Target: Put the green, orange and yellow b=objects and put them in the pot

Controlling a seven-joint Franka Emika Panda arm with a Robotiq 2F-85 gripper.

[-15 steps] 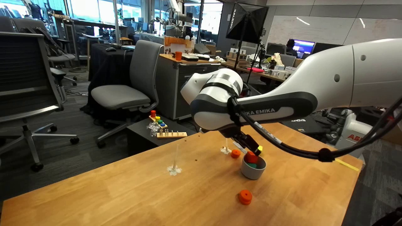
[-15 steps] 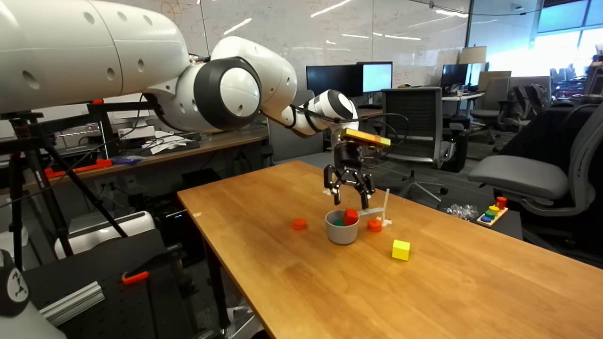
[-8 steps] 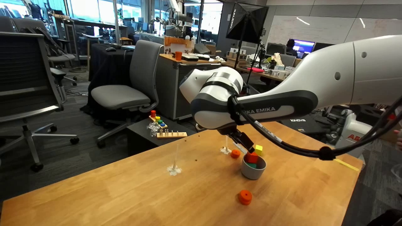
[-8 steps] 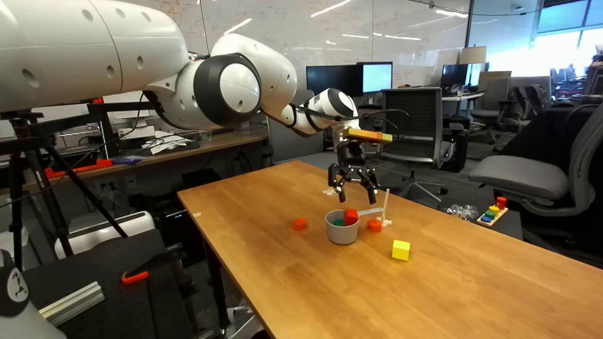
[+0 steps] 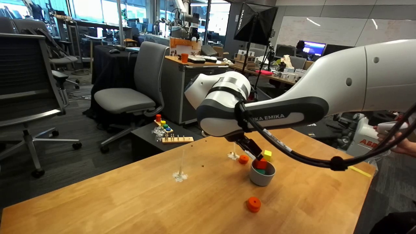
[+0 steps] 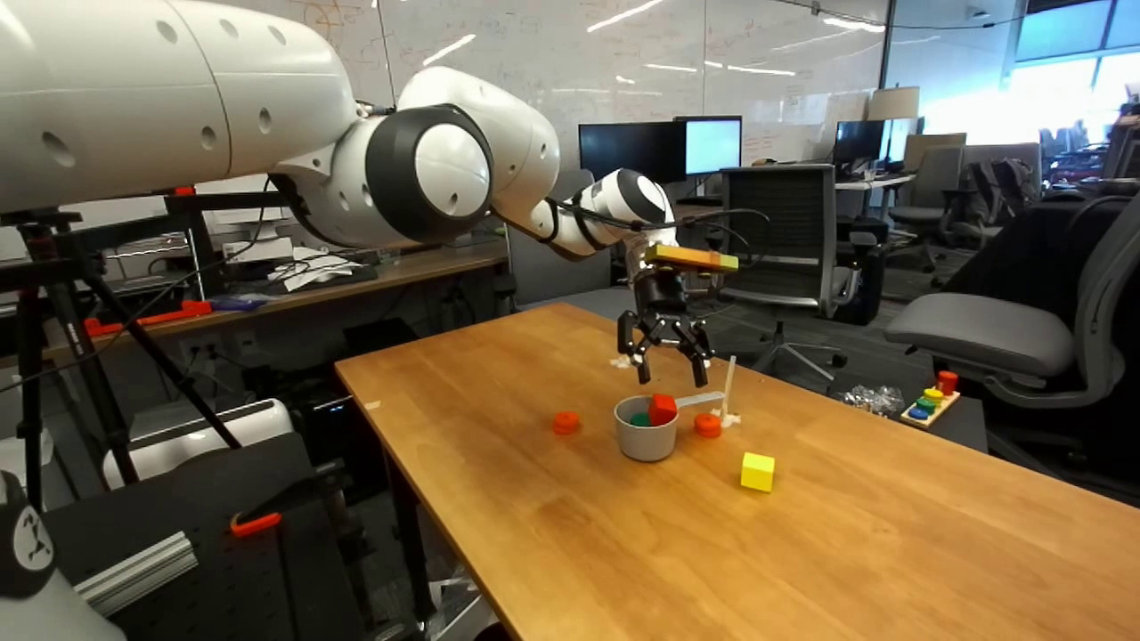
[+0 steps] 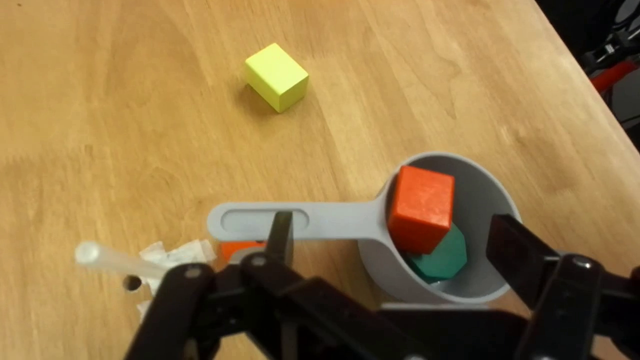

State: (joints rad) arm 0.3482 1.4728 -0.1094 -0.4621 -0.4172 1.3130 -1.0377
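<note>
The jaws had spread a little wider and shifted slightly sideways since the earlier frame, and the yellow block [image 5: 267,155], partly hidden behind them before, showed clear of them in an exterior view. A person's hand [image 5: 406,148] holding a pale object [image 5: 386,126] had also come in at the right edge there.

The arm [image 5: 308,102] sloped down from the right in an exterior view, its wrist [image 5: 224,104] bent so that the jaws hung below, slanting toward the pot [image 5: 261,178]. In an exterior view they pointed down over the worktop [image 6: 828,534], with a gap between their tips and the pot. They stood wide apart. In the wrist view most of the pot's mouth lay between them; the jaw on the left of that view overlapped the handle [image 7: 340,220], the jaw on the right overlapped the rim.

Inside the pot were 2 blocks: a green block [image 7: 445,255], low down, and a red block [image 7: 422,205] by the handle side, partly covering the green in the wrist view and rising above the rim. The yellow block rested on the worktop, apart from the pot. An orange disc [image 6: 566,423] lay near the pot, and another orange disc [image 6: 708,425] lay across from it, just beside a thin stick [image 7: 120,263] taped down at its base.
</note>
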